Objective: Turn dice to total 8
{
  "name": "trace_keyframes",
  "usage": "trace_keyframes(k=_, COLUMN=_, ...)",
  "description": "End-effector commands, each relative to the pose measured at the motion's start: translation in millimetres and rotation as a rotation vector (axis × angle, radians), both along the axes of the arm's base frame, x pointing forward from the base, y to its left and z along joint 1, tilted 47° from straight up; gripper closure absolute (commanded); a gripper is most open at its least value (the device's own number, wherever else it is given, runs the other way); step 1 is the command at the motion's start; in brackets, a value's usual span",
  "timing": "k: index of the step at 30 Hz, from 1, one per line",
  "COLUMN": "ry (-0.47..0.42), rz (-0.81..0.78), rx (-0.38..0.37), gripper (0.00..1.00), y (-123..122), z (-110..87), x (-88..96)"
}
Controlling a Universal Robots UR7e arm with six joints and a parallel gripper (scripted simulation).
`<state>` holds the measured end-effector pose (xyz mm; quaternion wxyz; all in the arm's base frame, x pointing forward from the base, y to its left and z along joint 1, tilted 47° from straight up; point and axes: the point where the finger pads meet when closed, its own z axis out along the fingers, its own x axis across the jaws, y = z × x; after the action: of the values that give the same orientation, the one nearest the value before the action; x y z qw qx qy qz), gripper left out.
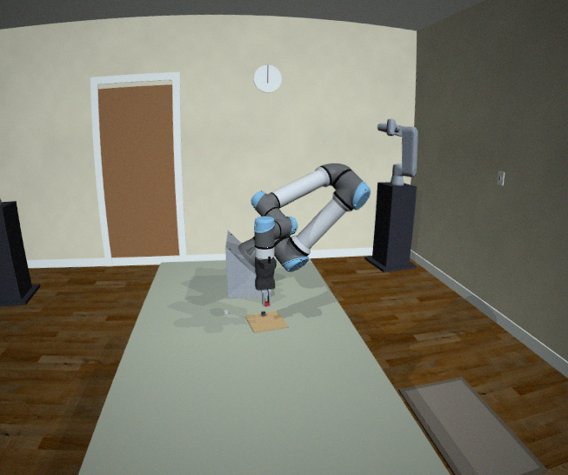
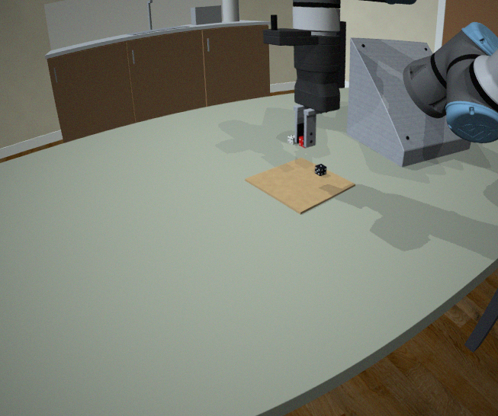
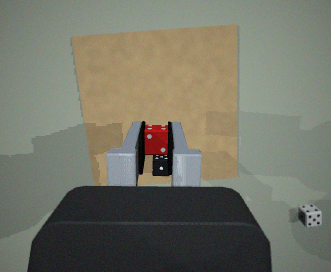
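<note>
Table, 1: pale green (image 1: 223, 383) (image 2: 172, 268) (image 3: 294, 75), beneath the mat, which serves as landmark below.

Arm, 1: grey and blue (image 1: 322, 222) (image 2: 316, 17), reaching toward the mat, presumably to deliver a die.

Mounting block, 1: grey, sloped (image 1: 240, 278) (image 2: 374, 107), beyond the mat's black-die side; it carries the arm.

Mat, 1: tan, square (image 1: 268, 323) (image 2: 293, 183) (image 3: 159, 75), flat on the table, the required resting place for all 3 dice.

Gripper, 1: pointing down (image 1: 266, 304) (image 2: 303, 144) (image 3: 156, 131), near the mat's black-die side; whether directly over the edge cannot be told. Its 2 jaws stand partly closed, parted by a die's width, clasping the red die.

Dice, 3, alike in size:
- Red, 1 (image 1: 267, 304) (image 2: 301, 141) (image 3: 156, 141): raised above mat level, squeezed by opposite sides, probably to be set down with a chosen face up.
- Black, 1 (image 1: 263, 313) (image 2: 320, 169) (image 3: 161, 166): on the mat, near its block-side edge, apparently flat.
- White, 1 (image 1: 226, 311) (image 2: 290, 139) (image 3: 310, 216): off the mat, on the table, likely awaiting transfer.

Count on mat: 1 of 3. Present sum: not safely readable.
</note>
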<state>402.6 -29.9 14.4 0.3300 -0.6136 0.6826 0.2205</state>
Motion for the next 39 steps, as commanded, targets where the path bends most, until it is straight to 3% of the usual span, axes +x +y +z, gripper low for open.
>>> trace_keyframes(k=1, ry=-0.001, rz=-0.004, rx=-0.002, gripper=0.66, y=16, z=-18.0, x=6.7)
trace_keyframes(k=13, ry=-0.001, rz=-0.004, rx=-0.002, gripper=0.66, y=43, z=-44.0, x=14.1)
trace_keyframes(k=39, ry=-0.001, rz=-0.004, rx=-0.002, gripper=0.66, y=44, z=-45.3, x=14.4)
